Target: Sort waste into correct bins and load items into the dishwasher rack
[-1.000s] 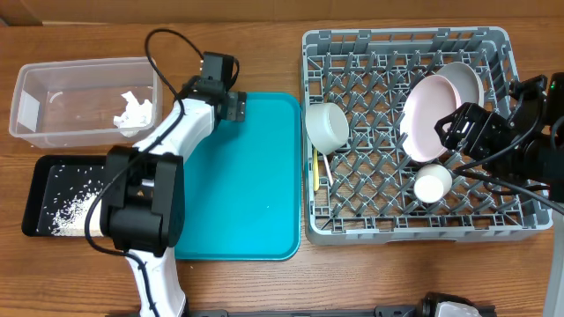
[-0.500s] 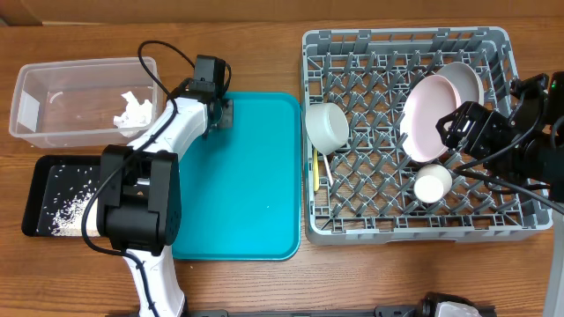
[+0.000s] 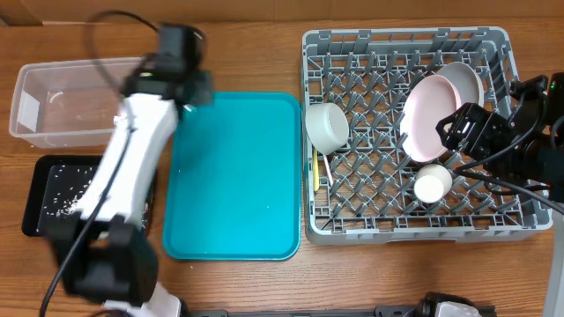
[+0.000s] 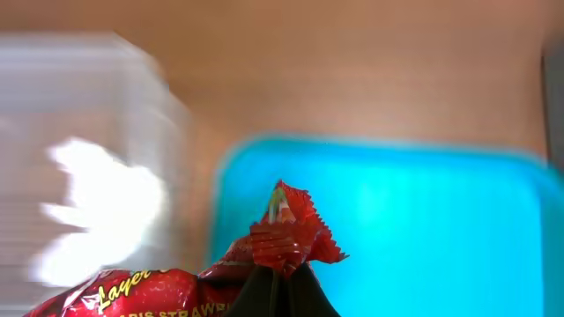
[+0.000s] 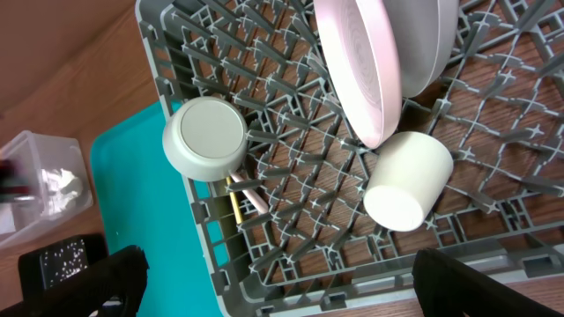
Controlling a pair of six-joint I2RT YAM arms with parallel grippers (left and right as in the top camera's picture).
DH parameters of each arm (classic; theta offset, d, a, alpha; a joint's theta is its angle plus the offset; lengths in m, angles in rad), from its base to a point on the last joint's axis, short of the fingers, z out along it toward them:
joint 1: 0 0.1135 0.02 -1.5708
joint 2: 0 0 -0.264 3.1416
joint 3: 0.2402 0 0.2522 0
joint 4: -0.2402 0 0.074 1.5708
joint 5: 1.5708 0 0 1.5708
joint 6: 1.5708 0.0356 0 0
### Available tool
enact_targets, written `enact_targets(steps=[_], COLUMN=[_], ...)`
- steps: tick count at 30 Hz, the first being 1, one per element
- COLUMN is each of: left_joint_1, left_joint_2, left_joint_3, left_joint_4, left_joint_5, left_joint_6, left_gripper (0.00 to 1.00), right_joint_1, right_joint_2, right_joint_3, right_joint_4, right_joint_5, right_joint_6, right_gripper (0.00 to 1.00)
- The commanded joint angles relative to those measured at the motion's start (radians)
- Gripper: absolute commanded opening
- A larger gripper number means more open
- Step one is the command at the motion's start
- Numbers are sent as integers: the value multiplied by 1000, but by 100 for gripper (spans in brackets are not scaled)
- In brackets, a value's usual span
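The red foil wrapper (image 4: 264,251) hung pinched in the left gripper (image 4: 282,286). Its long axis ran from the printed body at the lower left of the left wrist view up to the clamped end, and a twisted tip pointed straight up from the fingers. It was held in the air over the far-left corner of the teal tray (image 4: 405,220), just beside the clear tub (image 4: 115,79), where the white napkin (image 4: 101,207) showed as a blur.

Half a second earlier the left gripper (image 3: 194,86) had been down at the far-left corner of the teal tray (image 3: 238,185). Now the arm had swung up and towards the clear tub (image 3: 26,97), smeared by motion, and it covered the napkin from overhead. A second earlier its jaws had stood open. Now they were closed tight on the wrapper. Nothing on the right side had shifted.

The right gripper (image 5: 278,260) hovered over the dishwasher rack (image 3: 352,220) with its jaws spread wide, holding and touching nothing. In the rack, the pink plate (image 3: 426,110) stood on edge against the greyish-white plate (image 3: 467,77). The cup (image 3: 433,185) lay on its side just below them. The bowl (image 3: 328,126) sat upended at the rack's left edge, and the yellow spoon (image 3: 316,173) ran lengthwise beside it. Rice grains (image 3: 60,204) lay in the black tray (image 3: 40,167), on the table (image 3: 264,53) in front of the clear tub.
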Motion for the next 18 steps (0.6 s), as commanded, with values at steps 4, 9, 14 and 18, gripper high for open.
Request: enact_targets(steps=[4, 9, 14, 18], left_joint_1=[189, 262, 270, 256], left_joint_2=[43, 55, -10, -93], left_joint_3=[5, 13, 137, 283], left_joint_4=[38, 14, -154, -337], left_joint_5=[13, 51, 109, 109], left_joint_6=[-12, -9, -8, -8], left_gripper=[4, 76, 100, 98], right_joint_1=[-6, -6, -6, -6], right_joint_2=[-2, -2, -3, -12], right_joint_3=[24, 24, 24, 24], right_joint_4=[6, 11, 43, 51], right_joint_5=[6, 6, 5, 1], right_joint_6=[-6, -15, -76, -79], right_gripper=[100, 100, 100, 100])
